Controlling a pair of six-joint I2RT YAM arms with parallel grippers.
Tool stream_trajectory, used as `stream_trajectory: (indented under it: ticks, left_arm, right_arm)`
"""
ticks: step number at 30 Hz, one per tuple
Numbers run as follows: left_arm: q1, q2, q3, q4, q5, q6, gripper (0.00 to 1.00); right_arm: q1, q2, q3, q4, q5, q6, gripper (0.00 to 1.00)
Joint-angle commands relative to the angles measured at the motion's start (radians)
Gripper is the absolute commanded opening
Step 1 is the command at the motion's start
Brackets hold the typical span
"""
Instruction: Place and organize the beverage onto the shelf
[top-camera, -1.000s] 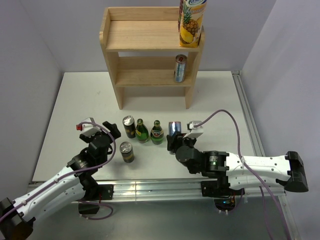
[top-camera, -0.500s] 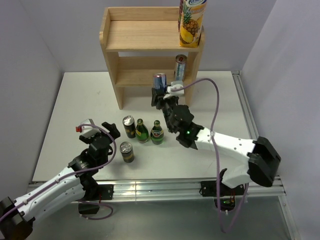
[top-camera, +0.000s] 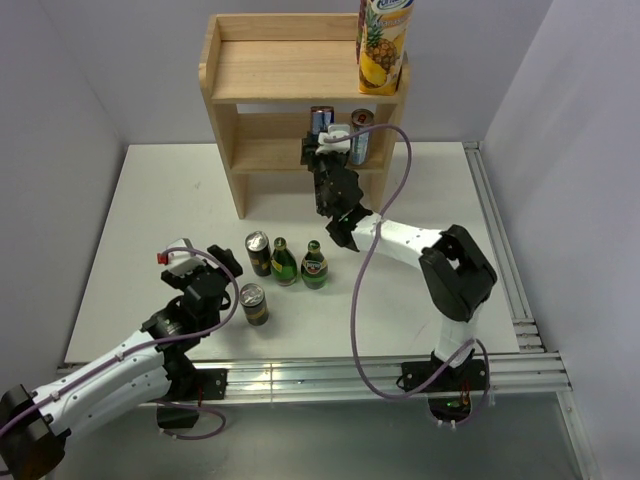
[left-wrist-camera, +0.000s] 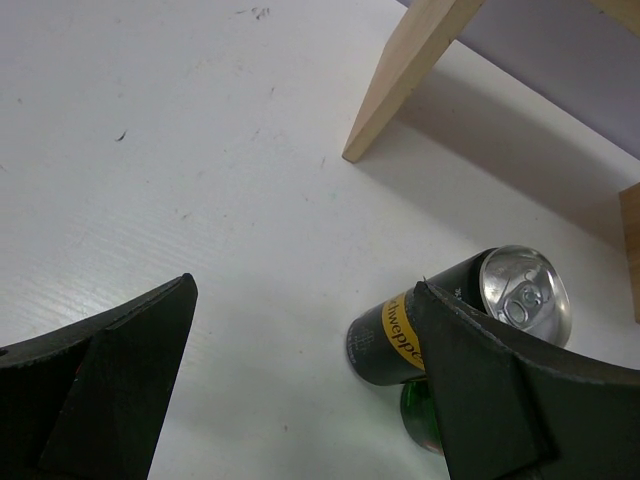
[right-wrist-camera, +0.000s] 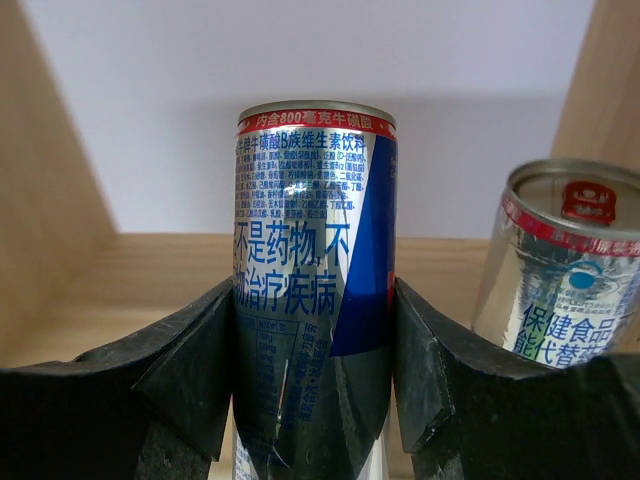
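Note:
The light wooden shelf (top-camera: 300, 70) stands at the back of the table. My right gripper (top-camera: 323, 148) is shut on a blue and silver can (top-camera: 321, 121), upright at the shelf's lower tier. In the right wrist view that can (right-wrist-camera: 315, 250) sits between both fingers (right-wrist-camera: 205, 360), above the lower board (right-wrist-camera: 130, 270). A second silver can (top-camera: 360, 137) stands just to its right (right-wrist-camera: 560, 265). My left gripper (top-camera: 212, 262) is open over bare table, just left of a black can (top-camera: 258, 253) that also shows in the left wrist view (left-wrist-camera: 470, 310).
A pineapple juice carton (top-camera: 383, 48) stands on the shelf's top board at the right. Two green bottles (top-camera: 284, 264) (top-camera: 315, 265) stand in a row beside the black can. Another dark can (top-camera: 253, 303) stands nearer the front. A shelf leg (left-wrist-camera: 410, 70) is ahead of the left gripper.
The right arm has carried the blue and silver can from the front of the table up and back to the shelf's lower tier. The left arm has barely moved.

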Motion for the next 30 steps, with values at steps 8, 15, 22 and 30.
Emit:
stream_trajectory:
  ticks: [8,15,22,30]
  left_arm:
    - [-0.015,0.012,0.008,0.031,-0.045,-0.022,0.97]
    - [-0.030,0.042,0.023,0.024,-0.064,-0.025,0.97]
    - [-0.049,0.031,0.022,0.017,-0.082,-0.031,0.97]
    - [-0.055,0.026,0.022,0.008,-0.085,-0.038,0.97]
  right_arm:
    - [-0.042,0.152,0.128,0.307,0.012,-0.075,0.00]
    - [-0.053,0.219,0.222,0.315,-0.011,-0.107,0.00]
    - [-0.068,0.305,0.305,0.307,-0.048,-0.149,0.00]
    - [-0.082,0.344,0.209,0.338,-0.045,-0.121,0.00]
